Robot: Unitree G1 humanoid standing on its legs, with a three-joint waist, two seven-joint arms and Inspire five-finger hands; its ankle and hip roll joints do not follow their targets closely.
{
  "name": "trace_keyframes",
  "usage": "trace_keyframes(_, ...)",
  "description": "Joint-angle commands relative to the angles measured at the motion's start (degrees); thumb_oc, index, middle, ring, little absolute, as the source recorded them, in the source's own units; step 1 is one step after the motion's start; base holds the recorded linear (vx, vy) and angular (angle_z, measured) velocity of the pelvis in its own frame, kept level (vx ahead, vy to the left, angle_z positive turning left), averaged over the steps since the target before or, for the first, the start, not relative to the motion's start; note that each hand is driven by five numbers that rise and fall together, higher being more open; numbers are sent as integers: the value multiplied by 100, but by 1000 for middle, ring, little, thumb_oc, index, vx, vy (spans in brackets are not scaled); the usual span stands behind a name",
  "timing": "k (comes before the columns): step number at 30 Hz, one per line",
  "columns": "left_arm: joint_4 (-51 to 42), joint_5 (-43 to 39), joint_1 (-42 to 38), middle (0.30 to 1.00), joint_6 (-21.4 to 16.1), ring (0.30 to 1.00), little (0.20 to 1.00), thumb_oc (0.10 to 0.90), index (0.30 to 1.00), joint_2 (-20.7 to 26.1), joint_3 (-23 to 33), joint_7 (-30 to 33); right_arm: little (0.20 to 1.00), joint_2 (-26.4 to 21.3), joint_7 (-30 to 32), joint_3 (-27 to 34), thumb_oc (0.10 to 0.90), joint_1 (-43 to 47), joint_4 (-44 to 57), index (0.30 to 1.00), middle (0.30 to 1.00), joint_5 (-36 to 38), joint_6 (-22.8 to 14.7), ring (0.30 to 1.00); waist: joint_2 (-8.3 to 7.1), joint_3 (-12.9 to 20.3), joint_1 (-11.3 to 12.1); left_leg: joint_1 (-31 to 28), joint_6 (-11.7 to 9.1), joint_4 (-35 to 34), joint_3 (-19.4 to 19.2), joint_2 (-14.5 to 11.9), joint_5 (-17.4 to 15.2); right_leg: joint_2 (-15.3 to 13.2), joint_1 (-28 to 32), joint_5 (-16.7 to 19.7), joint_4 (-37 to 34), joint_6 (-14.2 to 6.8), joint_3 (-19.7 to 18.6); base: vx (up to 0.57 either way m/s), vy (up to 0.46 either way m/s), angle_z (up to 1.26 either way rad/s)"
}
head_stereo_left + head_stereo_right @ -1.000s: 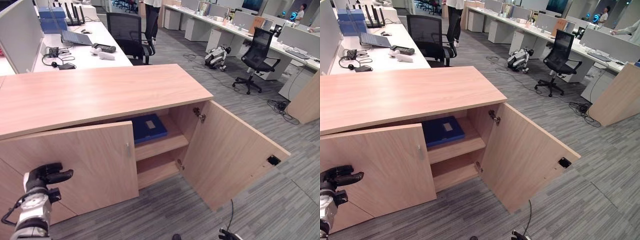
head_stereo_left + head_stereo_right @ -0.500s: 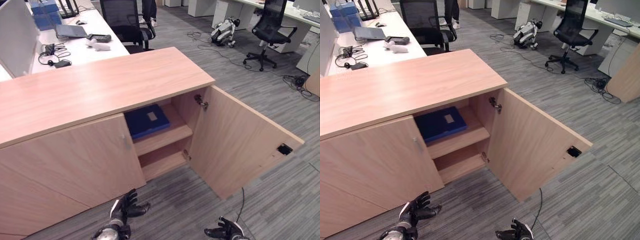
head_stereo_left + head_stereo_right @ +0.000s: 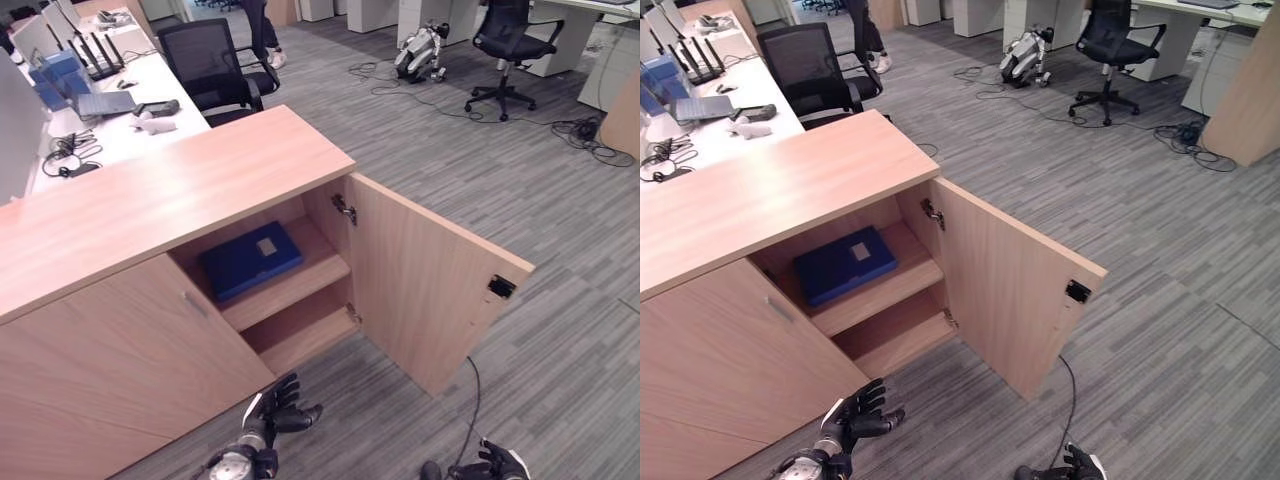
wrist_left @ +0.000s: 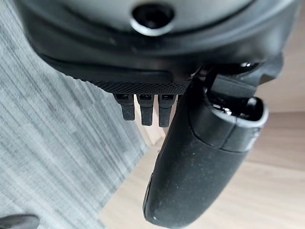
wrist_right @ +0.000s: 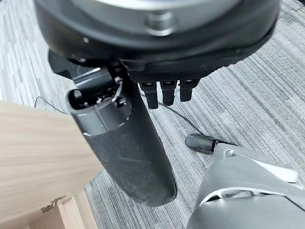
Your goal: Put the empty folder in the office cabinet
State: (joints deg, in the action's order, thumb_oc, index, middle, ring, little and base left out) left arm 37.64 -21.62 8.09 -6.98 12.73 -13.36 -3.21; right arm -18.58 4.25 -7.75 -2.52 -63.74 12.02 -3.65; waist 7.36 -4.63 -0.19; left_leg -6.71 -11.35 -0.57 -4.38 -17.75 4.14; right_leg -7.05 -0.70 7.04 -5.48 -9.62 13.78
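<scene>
Left eye view has the left hand [image 3: 272, 411] low at about 7 o'clock, hanging over the grey carpet [image 3: 520, 200] just before the closed cabinet door [image 3: 120, 370], fingers spread and relaxed, holding nothing. Right hand [image 3: 497, 462] sits at 5 o'clock at the bottom edge, near the open door [image 3: 430, 285]; its wrist view shows the thumb [image 5: 126, 148] straight and the fingers [image 5: 164, 93] loosely extended, empty. Blue folder [image 3: 251, 260] lies flat on the upper shelf [image 3: 300, 285] of the office cabinet [image 3: 170, 185], toward 12 o'clock from the left hand and well apart from both hands' fingers.
</scene>
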Motion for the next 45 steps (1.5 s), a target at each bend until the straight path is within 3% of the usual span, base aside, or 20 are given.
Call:
trace_keyframes(1,-320,36,-292,900,-332,900,900,800,900,357,61,-40,900,112,25,-80,800,303,-9,900,900,184,-246,900,-205,-132,15,52,-33,636,213,164,288,-235,328,-570,127,62,41,56,-66,-56)
trace_keyframes(2,-298,52,-308,900,-328,900,900,800,900,326,5,-34,900,80,30,-126,800,359,-55,900,900,176,-225,900,-198,-167,22,100,-25,778,275,157,416,-193,366,-650,98,83,24,51,-35,-64)
trace_keyframes(6,-275,65,-333,900,-331,900,900,800,900,249,-90,-34,900,-51,71,-105,800,458,-64,900,900,181,-217,900,-319,-189,204,587,266,268,635,781,-220,-241,427,-786,48,66,-53,83,-43,-27)
trace_keyframes(7,-275,65,-333,900,-331,900,900,800,900,250,-90,-34,900,-51,71,-105,800,458,-64,900,900,181,-217,900,-319,-191,204,584,267,269,634,782,-221,-242,430,-786,48,66,-54,94,-72,-27)
trace_keyframes(8,-190,96,-285,900,-346,900,900,800,900,267,-122,-22,900,-82,151,-130,800,719,-27,900,900,217,-272,900,-310,-241,377,757,339,-105,807,1066,-181,-94,463,-803,48,73,-165,66,-59,-49)
trace_keyframes(17,-3,285,-41,900,-321,900,900,800,900,424,-193,-63,900,-322,251,24,800,1358,430,900,900,641,-420,900,-304,-4,448,283,401,-443,576,1024,-247,-72,638,-805,48,60,-146,40,25,-29)
trace_keyframes(26,112,319,-1,900,-352,900,900,800,900,632,-422,-146,900,-903,484,-269,800,3060,1243,900,900,890,-663,900,-570,136,712,108,494,-443,582,1069,-391,-137,800,-770,48,9,-114,20,42,3)
trace_keyframes(36,192,268,-25,900,-315,900,900,800,900,708,-508,-126,900,-984,712,-350,800,4057,1552,900,900,1146,-803,900,-738,202,912,138,563,-443,693,1156,-439,-189,823,-736,48,-9,-68,5,27,2)
trace_keyframes(45,227,251,-67,900,-303,900,900,800,900,691,-514,-54,900,-631,688,-550,800,4105,2227,900,900,1225,-877,900,-791,209,966,197,591,-443,806,1218,-430,-228,834,-731,48,-10,-71,0,1,0)
